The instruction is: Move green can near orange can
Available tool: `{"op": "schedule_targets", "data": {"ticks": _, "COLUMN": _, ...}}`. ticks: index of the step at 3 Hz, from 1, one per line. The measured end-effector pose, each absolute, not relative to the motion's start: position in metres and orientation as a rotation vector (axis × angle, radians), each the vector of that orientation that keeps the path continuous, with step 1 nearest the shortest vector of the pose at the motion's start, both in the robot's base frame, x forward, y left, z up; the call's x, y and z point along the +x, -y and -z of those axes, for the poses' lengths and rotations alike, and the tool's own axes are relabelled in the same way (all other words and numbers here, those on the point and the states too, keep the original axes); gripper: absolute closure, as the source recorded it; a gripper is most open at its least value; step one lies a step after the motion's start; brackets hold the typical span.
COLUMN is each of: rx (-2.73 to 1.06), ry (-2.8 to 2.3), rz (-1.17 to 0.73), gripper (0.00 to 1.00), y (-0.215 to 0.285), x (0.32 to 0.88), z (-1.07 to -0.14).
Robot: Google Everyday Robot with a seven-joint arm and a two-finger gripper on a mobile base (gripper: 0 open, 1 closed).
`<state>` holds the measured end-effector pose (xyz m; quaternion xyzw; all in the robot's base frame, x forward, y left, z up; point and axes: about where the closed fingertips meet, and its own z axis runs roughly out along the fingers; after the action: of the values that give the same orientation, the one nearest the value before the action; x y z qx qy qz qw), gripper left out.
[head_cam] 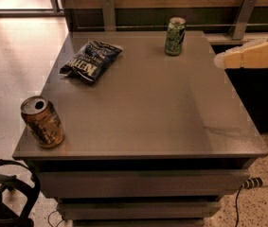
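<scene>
The green can (175, 36) stands upright near the far edge of the grey table (147, 108), right of centre. The orange can (42, 122) stands upright at the near left corner, its silver top showing a hole. My gripper (219, 61) reaches in from the right edge of the view, pale yellow, pointing left, over the table's right side. It is to the right of the green can and a little nearer than it, apart from it, and holds nothing.
A dark blue chip bag (91, 60) lies at the far left of the table. A wooden wall with metal brackets (108, 12) runs behind. Dark equipment (3, 197) sits on the floor at lower left. A cable (259, 182) lies at lower right.
</scene>
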<state>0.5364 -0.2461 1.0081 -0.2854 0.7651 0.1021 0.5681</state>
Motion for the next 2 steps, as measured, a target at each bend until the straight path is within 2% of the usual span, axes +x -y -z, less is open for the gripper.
{"op": "schedule_targets", "data": {"ticks": 2, "rx": -0.489, "ry": -1.707, "rz": -0.227, "gripper": 0.0, "y": 0.251, "x": 0.581, "z": -1.012}}
